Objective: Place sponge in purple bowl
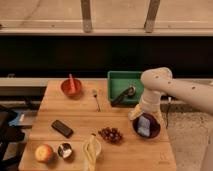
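The purple bowl [156, 131] stands on the wooden table near its right edge. The pale blue-grey sponge [144, 125] shows inside the bowl. My gripper [142, 114] hangs straight down over the bowl's left half, above the sponge. I cannot tell whether it still touches the sponge. The white arm [157, 80] reaches in from the right and bends down to the bowl.
A green bin [125, 79] with a dark tool [123, 95] sits behind the bowl. An orange-red bowl [70, 87], a fork [96, 99], a black slab [62, 128], grapes [111, 134], a banana [91, 148], a metal cup [64, 150] and an apple [44, 152] are on the table.
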You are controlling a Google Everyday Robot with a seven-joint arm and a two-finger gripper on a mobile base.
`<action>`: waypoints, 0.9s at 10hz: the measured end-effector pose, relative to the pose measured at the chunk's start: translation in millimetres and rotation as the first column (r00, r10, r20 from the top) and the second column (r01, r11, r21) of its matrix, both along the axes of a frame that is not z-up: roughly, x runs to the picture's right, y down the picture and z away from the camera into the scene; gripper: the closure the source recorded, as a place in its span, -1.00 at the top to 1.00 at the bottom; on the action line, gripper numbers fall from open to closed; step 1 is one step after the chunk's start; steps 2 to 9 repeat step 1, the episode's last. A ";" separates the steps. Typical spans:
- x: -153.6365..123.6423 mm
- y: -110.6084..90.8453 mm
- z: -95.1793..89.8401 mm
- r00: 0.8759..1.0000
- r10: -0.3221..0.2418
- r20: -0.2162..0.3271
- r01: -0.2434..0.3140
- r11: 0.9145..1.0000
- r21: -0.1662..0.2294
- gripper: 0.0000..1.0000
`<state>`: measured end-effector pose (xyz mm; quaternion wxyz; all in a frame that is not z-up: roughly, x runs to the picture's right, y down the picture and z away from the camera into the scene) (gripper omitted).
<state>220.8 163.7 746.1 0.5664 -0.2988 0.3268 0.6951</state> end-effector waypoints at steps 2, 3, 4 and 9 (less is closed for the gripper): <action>0.3 0.1 0.0 1.000 0.000 0.000 0.000 1.000 0.000 0.60; 0.3 0.1 0.0 1.000 0.000 0.000 0.000 1.000 0.000 0.60; 0.3 0.1 0.0 1.000 0.000 0.000 0.000 1.000 0.000 0.60; 0.3 0.1 0.0 1.000 0.000 0.000 0.000 1.000 0.000 0.60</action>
